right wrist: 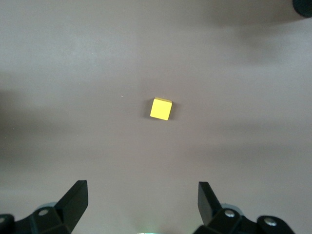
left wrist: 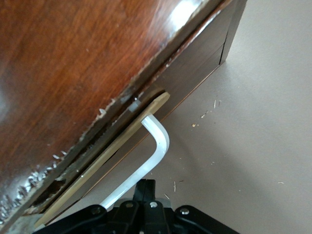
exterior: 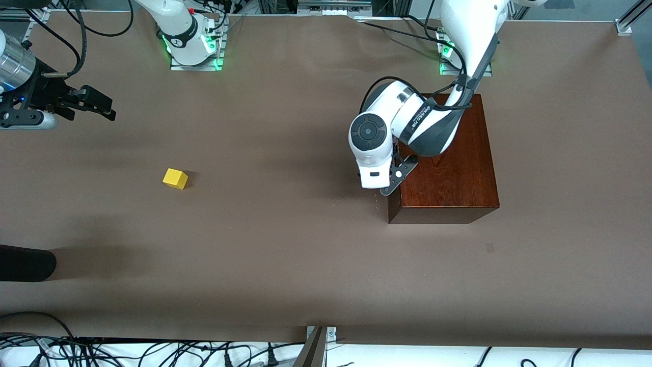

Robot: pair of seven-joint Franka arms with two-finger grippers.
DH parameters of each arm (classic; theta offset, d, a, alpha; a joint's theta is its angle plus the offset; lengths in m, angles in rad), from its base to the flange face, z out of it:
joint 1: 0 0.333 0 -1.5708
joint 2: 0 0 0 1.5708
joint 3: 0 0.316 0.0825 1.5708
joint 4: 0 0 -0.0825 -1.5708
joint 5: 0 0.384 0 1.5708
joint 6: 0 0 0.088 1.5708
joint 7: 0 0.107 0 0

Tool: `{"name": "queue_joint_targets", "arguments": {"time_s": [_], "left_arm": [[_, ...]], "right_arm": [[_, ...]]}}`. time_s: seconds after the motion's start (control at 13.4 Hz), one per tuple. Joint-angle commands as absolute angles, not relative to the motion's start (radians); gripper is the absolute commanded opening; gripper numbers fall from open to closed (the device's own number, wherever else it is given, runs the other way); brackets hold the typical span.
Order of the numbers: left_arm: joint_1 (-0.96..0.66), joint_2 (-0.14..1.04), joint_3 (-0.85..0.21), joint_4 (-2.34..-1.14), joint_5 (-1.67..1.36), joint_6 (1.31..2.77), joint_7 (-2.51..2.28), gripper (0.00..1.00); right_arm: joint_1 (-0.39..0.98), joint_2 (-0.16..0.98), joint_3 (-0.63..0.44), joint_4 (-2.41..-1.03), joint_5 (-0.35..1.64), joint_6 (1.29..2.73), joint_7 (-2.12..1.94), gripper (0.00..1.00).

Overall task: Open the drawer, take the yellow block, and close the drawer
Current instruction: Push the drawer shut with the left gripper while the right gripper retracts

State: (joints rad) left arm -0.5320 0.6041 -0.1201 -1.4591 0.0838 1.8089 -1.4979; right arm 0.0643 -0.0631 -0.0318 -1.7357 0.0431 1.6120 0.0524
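Note:
The dark reddish-brown wooden box stands toward the left arm's end of the table. Its drawer faces the right arm's end and sits in the box, with only a thin strip of pale wood showing at its top edge. My left gripper is shut, empty, low in front of the drawer, with its fingers right beside the white bar handle. The yellow block lies on the bare table toward the right arm's end. My right gripper hangs open and empty, high over the table, the block below it.
A dark rounded object juts in at the table edge at the right arm's end, nearer the front camera than the block. Cables lie along the front edge. The brown table surface spreads between block and box.

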Motion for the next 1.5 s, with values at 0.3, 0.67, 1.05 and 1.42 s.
{"name": "queue_joint_targets", "arguments": {"time_s": [0.3,0.67,1.05,1.42], "left_arm": [[-0.509,0.404,-0.127,-1.488,0.002,1.777,-1.445,1.00],[-0.381,0.252,-0.127,-1.514,-0.002,1.671,-1.113,1.00],[-0.253,0.036,-0.114,-1.687,-0.002,1.648,-0.691,1.00],[-0.196,-0.104,0.000,-1.762,0.000,1.620,-0.289,1.00]], "right_arm": [[0.026,-0.061,-0.005,-1.743,0.041,1.620,0.044,1.00],[0.026,-0.067,-0.006,-1.741,0.041,1.615,0.028,1.00],[0.025,-0.054,-0.011,-1.715,0.040,1.592,0.029,1.00],[0.025,-0.054,-0.023,-1.698,0.035,1.614,0.028,1.00]]}}
